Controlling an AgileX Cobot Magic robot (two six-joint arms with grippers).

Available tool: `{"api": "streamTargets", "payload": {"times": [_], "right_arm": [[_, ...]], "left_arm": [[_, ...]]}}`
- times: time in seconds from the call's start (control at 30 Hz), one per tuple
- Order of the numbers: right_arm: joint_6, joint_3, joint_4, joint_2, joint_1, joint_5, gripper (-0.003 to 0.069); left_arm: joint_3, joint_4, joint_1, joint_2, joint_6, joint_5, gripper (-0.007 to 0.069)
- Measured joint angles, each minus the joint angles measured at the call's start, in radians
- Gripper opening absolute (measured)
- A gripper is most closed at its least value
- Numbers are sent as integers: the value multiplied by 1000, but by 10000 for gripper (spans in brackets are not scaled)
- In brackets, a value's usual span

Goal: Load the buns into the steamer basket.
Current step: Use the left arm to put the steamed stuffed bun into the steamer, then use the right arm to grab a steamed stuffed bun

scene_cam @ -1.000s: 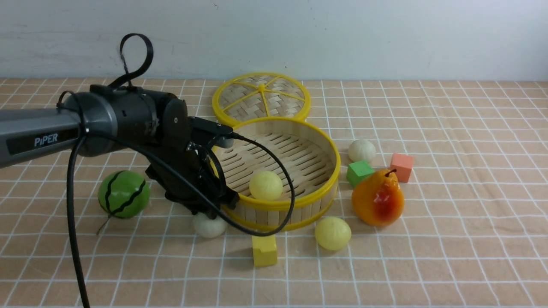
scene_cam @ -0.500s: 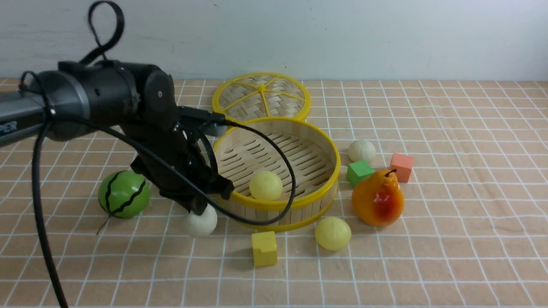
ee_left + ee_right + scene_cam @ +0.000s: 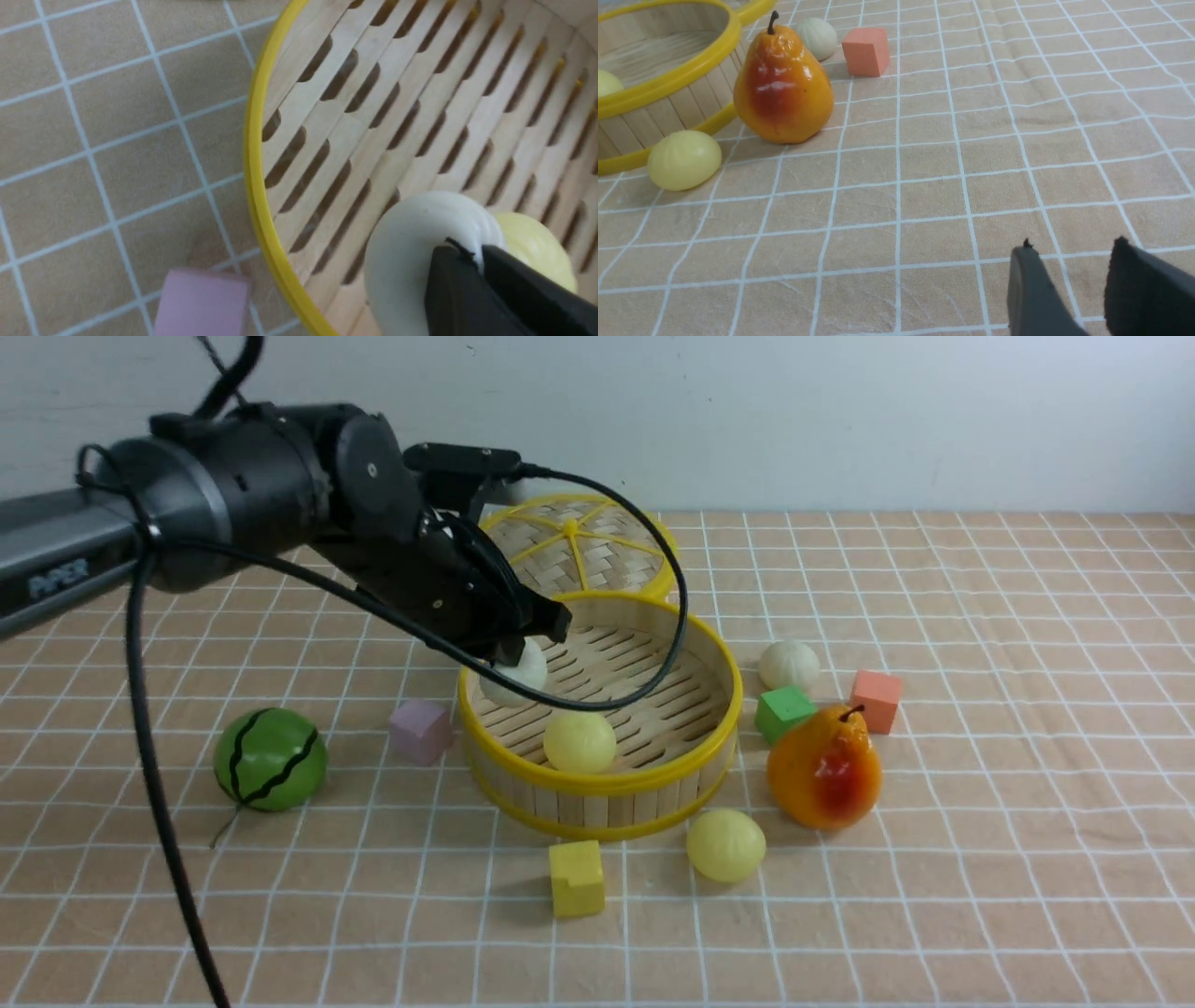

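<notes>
The steamer basket [image 3: 738,695] stands mid-table with one pale yellow bun [image 3: 580,742] on its slatted floor. My left gripper [image 3: 525,651] is shut on an off-white bun [image 3: 512,679] and holds it above the basket's left inner side. In the left wrist view its black fingertips [image 3: 448,266] pinch a fold of that bun [image 3: 406,261], just inside the rim [image 3: 254,163], with the yellow bun [image 3: 537,245] behind it. Another yellow bun [image 3: 725,845] lies in front of the basket and an off-white bun [image 3: 789,665] to its right. My right gripper [image 3: 1071,247] hangs open over bare cloth.
The woven lid [image 3: 569,546] lies behind the basket. A pear [image 3: 824,767], a green cube [image 3: 784,711] and an orange cube [image 3: 875,700] sit to the basket's right. A yellow cube [image 3: 576,877] lies in front, a purple cube [image 3: 421,731] and a watermelon ball [image 3: 270,772] to the left.
My left gripper closed on the off-white bun on the cloth left of the basket, lifted it, and carried it up and right over the rim. The purple cube came into sight.
</notes>
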Motion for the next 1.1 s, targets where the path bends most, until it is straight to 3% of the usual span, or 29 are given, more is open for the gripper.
{"api": "streamTargets", "payload": {"times": [0.1, 0.27, 0.4, 0.5, 0.63, 0.67, 0.73, 1.1], "right_arm": [[0, 0, 0, 0, 0, 0, 239], [0, 0, 0, 0, 0, 0, 239], [0, 0, 0, 0, 0, 0, 239], [0, 0, 0, 0, 0, 0, 239], [0, 0, 0, 0, 0, 0, 239], [0, 0, 0, 0, 0, 0, 239], [0, 0, 0, 0, 0, 0, 239], [0, 0, 0, 0, 0, 0, 239]], "left_arm": [[-29, 0, 0, 70, 0, -27, 123], [-49, 32, -1, 95, -25, -26, 355], [-49, 37, -1, 16, -55, 50, 428], [-49, 38, -3, -73, -59, 104, 389], [64, 36, -5, -348, -53, 121, 101], [74, 36, -5, -348, -52, 119, 86], [221, 33, -5, -532, -52, 60, -13], [1052, -153, -5, -1231, -52, -331, -13]]}}
